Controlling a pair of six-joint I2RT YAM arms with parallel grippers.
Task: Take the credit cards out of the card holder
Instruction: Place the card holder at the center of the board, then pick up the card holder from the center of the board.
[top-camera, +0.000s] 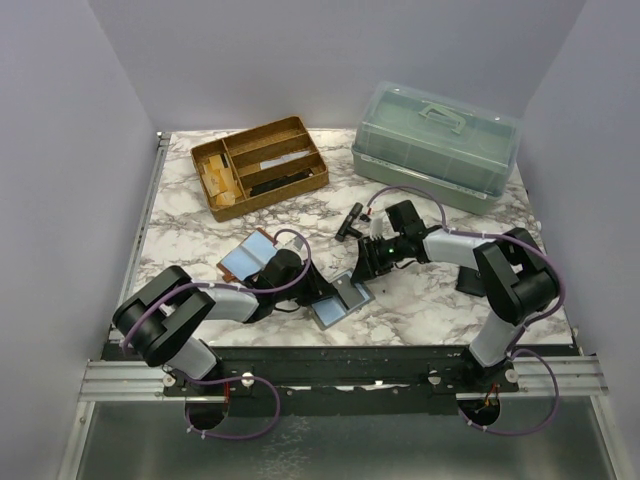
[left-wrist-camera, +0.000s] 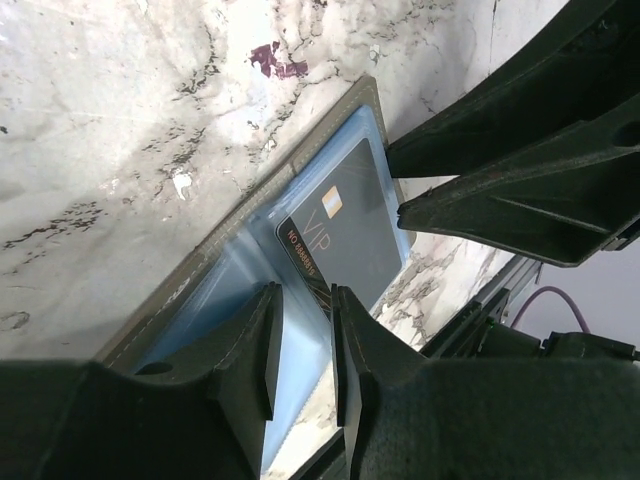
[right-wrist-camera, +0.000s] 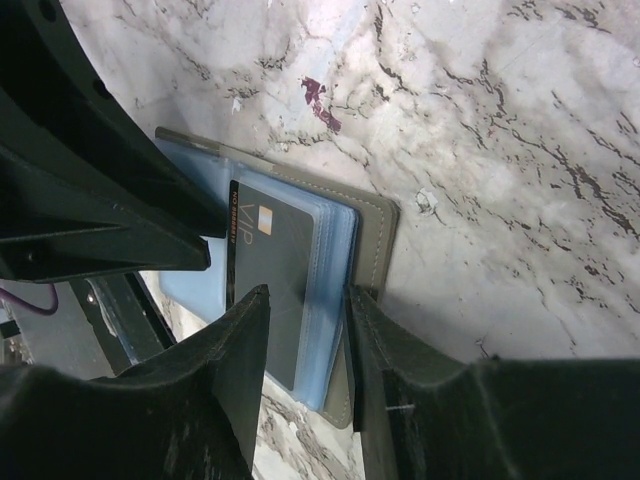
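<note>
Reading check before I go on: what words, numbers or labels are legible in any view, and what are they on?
"VIP": on the dark card sleeved in the card holder; it shows in both wrist views.
"NO" followed by a row of digits: orange print along that card's edge; the digits are too blurred to trust.
Top view: nothing is large enough to read.

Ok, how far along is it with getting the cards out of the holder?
Done: the card holder lies open. In hand: the left gripper and right gripper both sit over its pages, jaws straddling the dark VIP card. Left: that card is not yet out of its blue sleeve.
</note>
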